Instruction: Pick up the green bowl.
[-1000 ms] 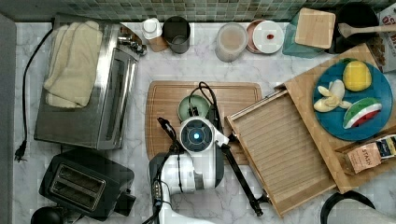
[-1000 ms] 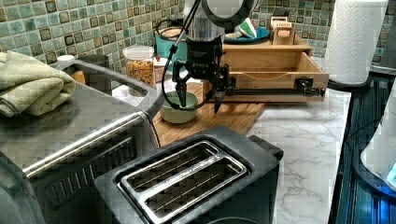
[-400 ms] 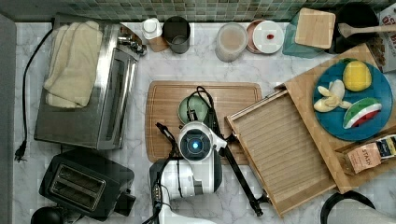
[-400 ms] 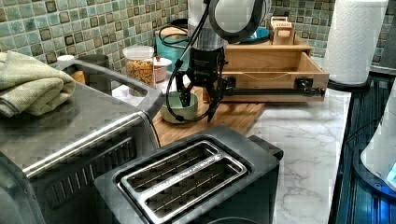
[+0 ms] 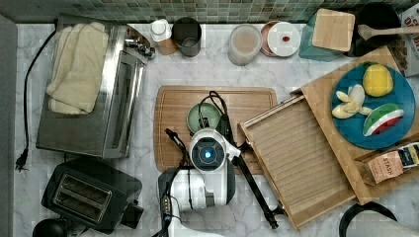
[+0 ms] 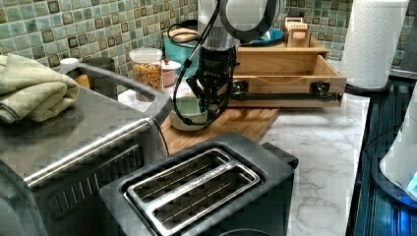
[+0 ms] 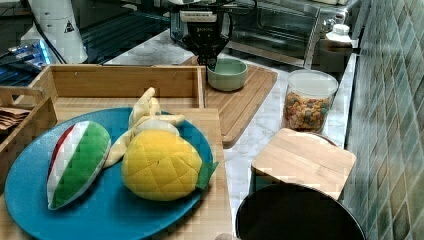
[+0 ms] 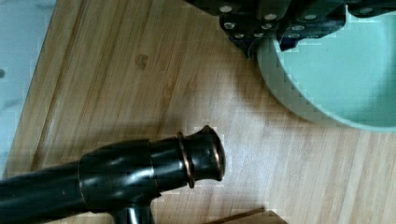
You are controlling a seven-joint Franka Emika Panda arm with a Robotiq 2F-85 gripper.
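Note:
The green bowl (image 5: 199,118) (image 6: 186,111) (image 7: 227,74) (image 8: 336,70) is small, round and pale sage, with a lighter inside. It rests on the wooden cutting board (image 5: 249,103) (image 7: 250,97). My gripper (image 6: 209,108) (image 7: 209,63) (image 8: 267,39) points straight down over the bowl's edge nearest the arm's base. In the wrist view the dark fingertips (image 8: 243,28) stand on either side of the rim, pressed close to it. The bowl's base still touches the board. In the top view my wrist covers part of the bowl.
A toaster oven (image 5: 94,98) with towels on top and a black toaster (image 5: 89,195) stand on the top view's left. An open wooden drawer (image 5: 296,158) with a black rod (image 5: 252,182) (image 8: 140,177) is beside the board. Jars (image 5: 243,44) line the back. A blue fruit plate (image 5: 373,106) sits on the top view's right.
The gripper has come down onto the bowl's rim and its fingers have closed from wide apart to tight on the rim. The bowl has stayed in place.

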